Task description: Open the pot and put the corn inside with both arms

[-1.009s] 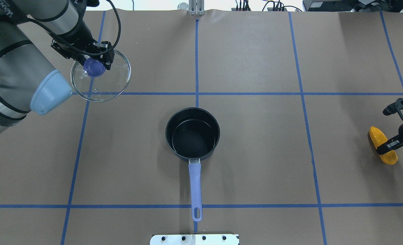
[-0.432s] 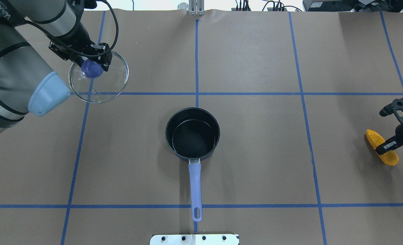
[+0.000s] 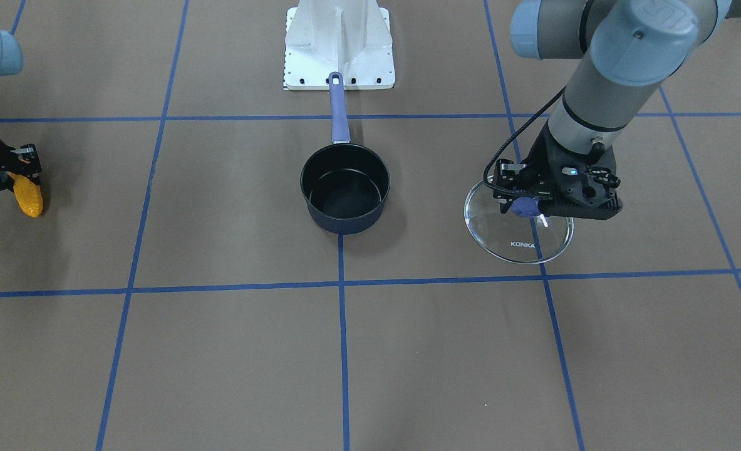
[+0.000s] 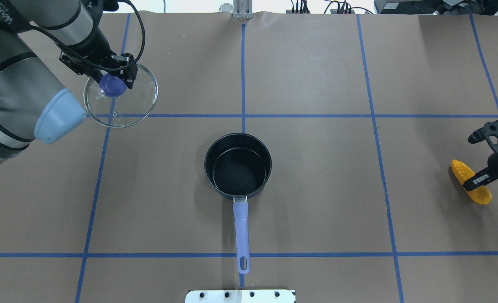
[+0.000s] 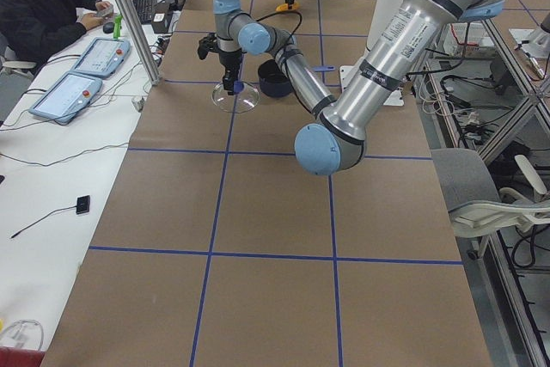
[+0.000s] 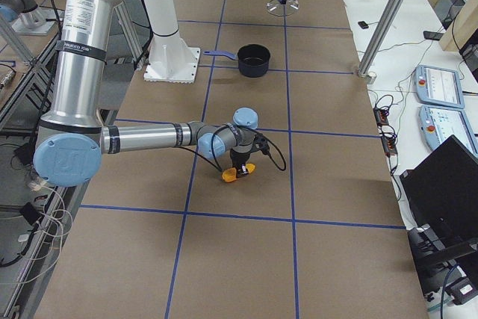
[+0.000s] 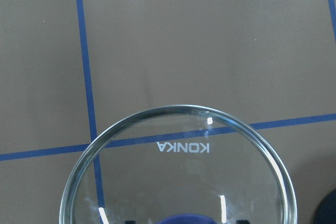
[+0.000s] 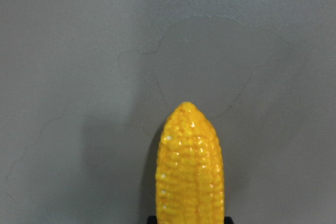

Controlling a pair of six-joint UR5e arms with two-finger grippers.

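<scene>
The pot [image 4: 238,166] stands open in the middle of the table, black inside and empty, its purple-blue handle [image 4: 241,227] pointing at the robot's base. My left gripper [image 4: 113,84] is shut on the blue knob of the glass KONKA lid [image 4: 137,105] and holds it high over the table at the far left; the lid also shows in the front view [image 3: 518,241]. My right gripper [image 4: 472,182] is shut across the middle of the corn [image 4: 480,196] at the right edge, a little above the table. The right wrist view shows the corn's tapered tip [image 8: 191,156].
The white base plate [image 4: 240,296] sits at the near edge behind the pot handle. Blue tape lines cross the brown table cover. In the left side view an operator [image 5: 43,6] sits at a bench with tablets [image 5: 73,96] beyond the table's far edge.
My left gripper has carried the lid slightly further left and away from the pot. My right gripper has shifted the corn slightly towards the table's middle.
</scene>
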